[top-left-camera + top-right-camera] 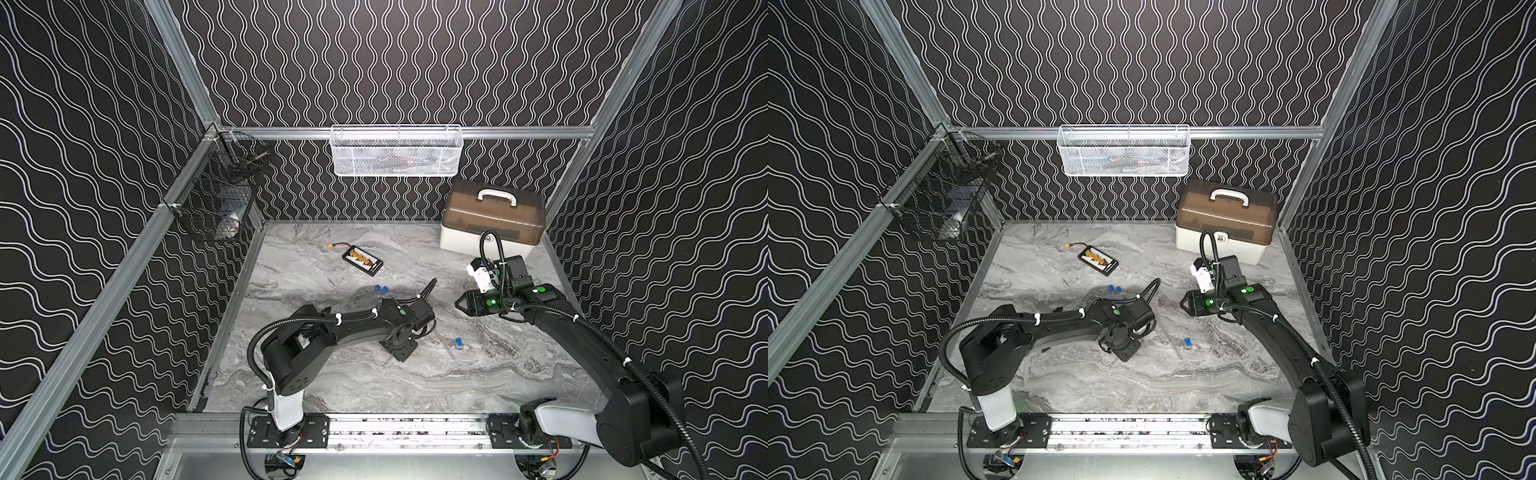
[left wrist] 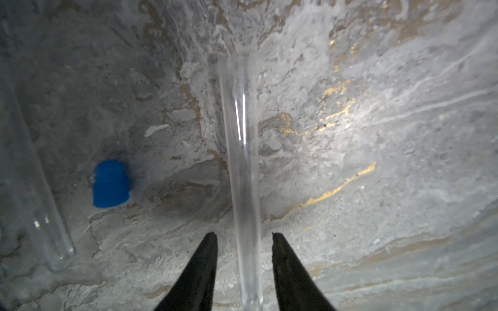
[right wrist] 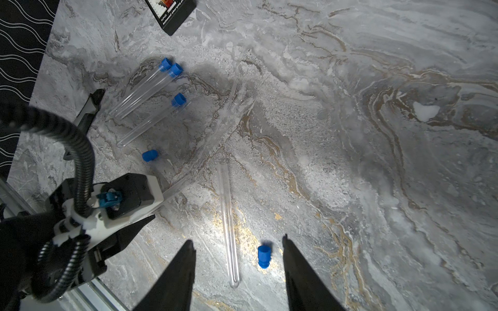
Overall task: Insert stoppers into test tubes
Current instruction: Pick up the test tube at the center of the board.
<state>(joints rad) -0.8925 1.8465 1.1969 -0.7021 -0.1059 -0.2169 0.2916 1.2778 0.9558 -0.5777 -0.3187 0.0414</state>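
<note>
Test tube (image 2: 242, 161) lies between left claw's (image 2: 244, 234) spread tips, untouched; right claw (image 3: 237, 239) spread, empty.

Robot lab cell; aluminium frame (image 1: 519, 132); patterned walls (image 1: 374, 62)

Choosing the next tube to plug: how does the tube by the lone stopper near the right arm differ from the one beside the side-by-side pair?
The tube near the right arm has an open mouth; the tube beside the pair has a blue stopper in its end. The first has a loose stopper lying apart beside it; the second lies along the pair. Both are clear and lie flat.
</note>
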